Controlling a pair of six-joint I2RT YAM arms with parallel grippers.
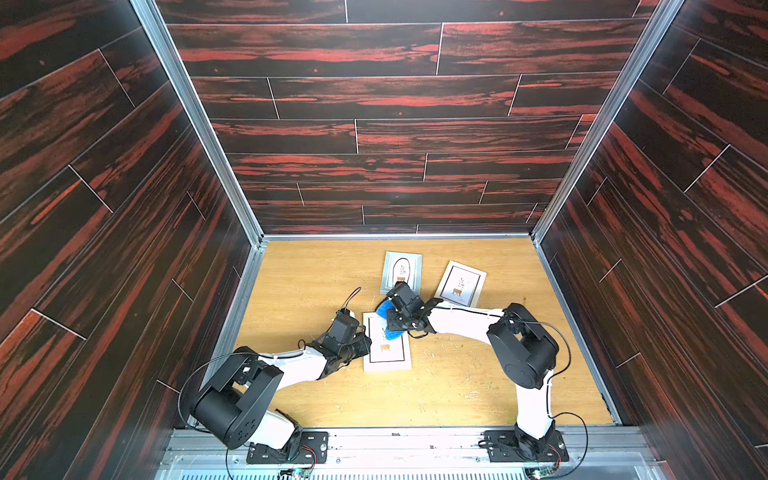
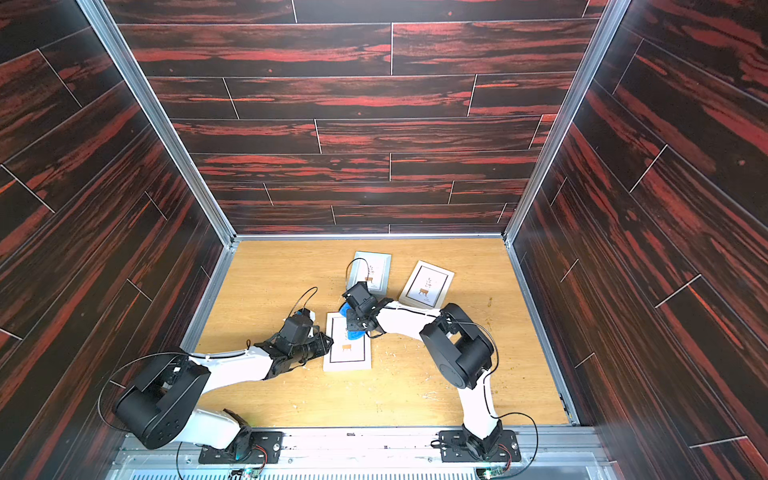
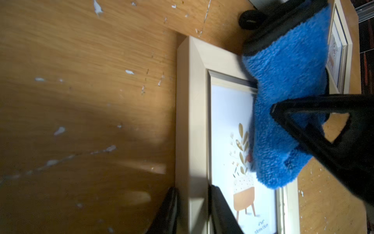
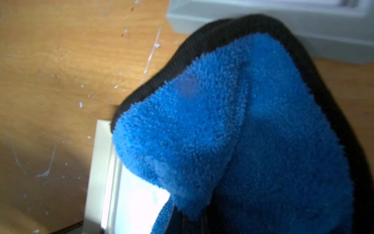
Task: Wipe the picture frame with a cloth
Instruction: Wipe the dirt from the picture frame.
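The picture frame, pale with a plant print, lies flat on the wooden table near the front middle. My left gripper is shut on its left border; in the left wrist view the two black fingers pinch that border. The bright blue fluffy cloth with black edging hangs bunched from my right gripper, which is shut on it over the frame's far end. The cloth rests on the glass there. In the right wrist view the cloth hides the jaws.
Two more framed prints lie farther back: a grey-blue one and a beige one, close behind the right wrist. Dark wood-pattern walls enclose the table on three sides. White scuffs mark the tabletop.
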